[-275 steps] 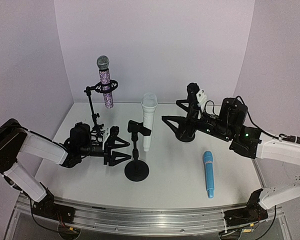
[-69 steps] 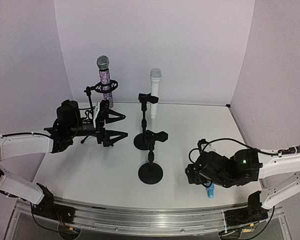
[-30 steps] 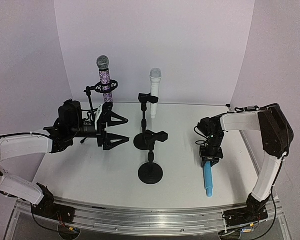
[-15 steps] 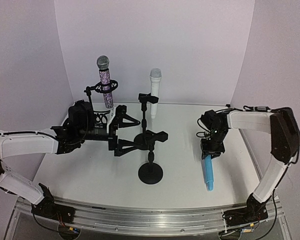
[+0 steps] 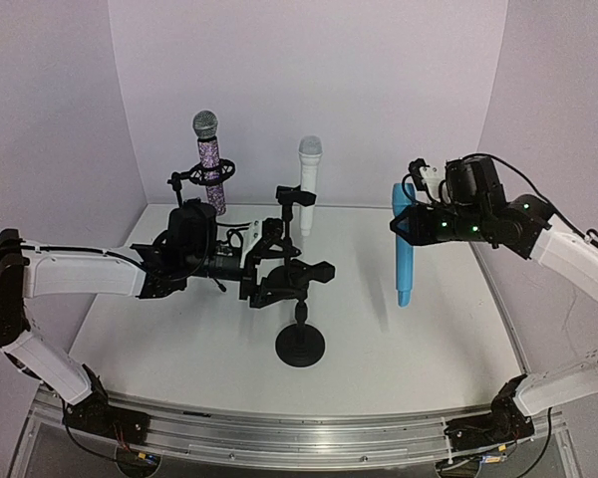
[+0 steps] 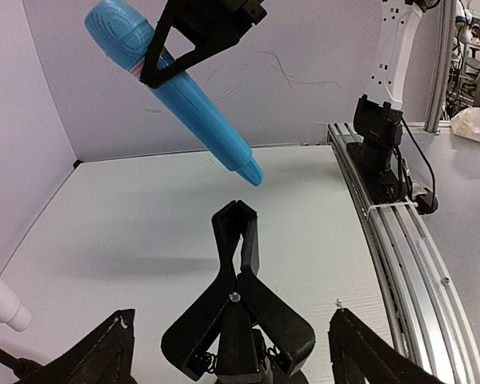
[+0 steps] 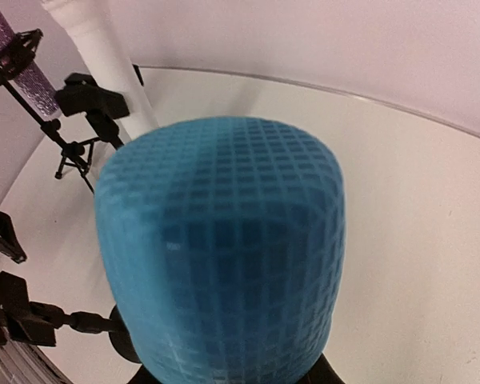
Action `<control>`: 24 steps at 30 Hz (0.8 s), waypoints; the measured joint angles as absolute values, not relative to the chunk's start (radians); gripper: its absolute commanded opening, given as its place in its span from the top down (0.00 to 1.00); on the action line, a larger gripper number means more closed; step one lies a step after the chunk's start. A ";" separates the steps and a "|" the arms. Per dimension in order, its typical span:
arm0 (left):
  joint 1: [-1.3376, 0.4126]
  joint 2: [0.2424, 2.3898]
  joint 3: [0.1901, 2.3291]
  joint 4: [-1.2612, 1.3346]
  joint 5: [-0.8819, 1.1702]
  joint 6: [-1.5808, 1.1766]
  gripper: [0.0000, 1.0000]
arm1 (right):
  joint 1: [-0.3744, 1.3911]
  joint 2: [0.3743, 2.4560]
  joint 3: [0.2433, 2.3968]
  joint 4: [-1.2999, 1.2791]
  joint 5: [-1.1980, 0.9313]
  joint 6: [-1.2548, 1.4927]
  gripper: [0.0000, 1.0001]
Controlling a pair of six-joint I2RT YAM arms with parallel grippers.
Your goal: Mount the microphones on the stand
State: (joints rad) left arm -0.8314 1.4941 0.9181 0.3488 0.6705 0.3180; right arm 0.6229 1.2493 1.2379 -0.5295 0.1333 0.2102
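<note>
My right gripper is shut on the light blue microphone near its head. It holds the microphone upright in the air right of the stands, tail down. In the right wrist view the blue mesh head hides the fingers. The near stand carries a black spring clip whose mouth is closed and empty. My left gripper is open, its fingers either side of the clip's handles with small gaps. The purple-glitter microphone and the white microphone sit upright in their stands at the back.
The white microphone's stand stands just behind the near stand. The purple microphone's tripod stand is behind my left arm. White walls close the back and both sides. A metal rail runs along the table's near edge.
The right gripper has lifted the blue microphone off the table and turned it upright. The left gripper has moved right and now straddles the near clip's handles, its fingers further apart.
</note>
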 measured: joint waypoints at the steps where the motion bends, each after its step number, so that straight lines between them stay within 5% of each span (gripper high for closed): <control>1: -0.832 1.497 0.921 0.348 0.674 0.320 0.25 | 0.628 1.241 1.231 -0.509 0.132 0.203 1.00; 8: -0.831 1.514 0.935 0.333 0.696 0.343 0.39 | 0.634 1.228 1.196 -0.431 0.132 0.172 1.00; 24: -0.831 1.515 0.947 0.309 0.733 0.362 0.92 | 0.703 1.226 1.183 -0.346 0.086 0.128 1.00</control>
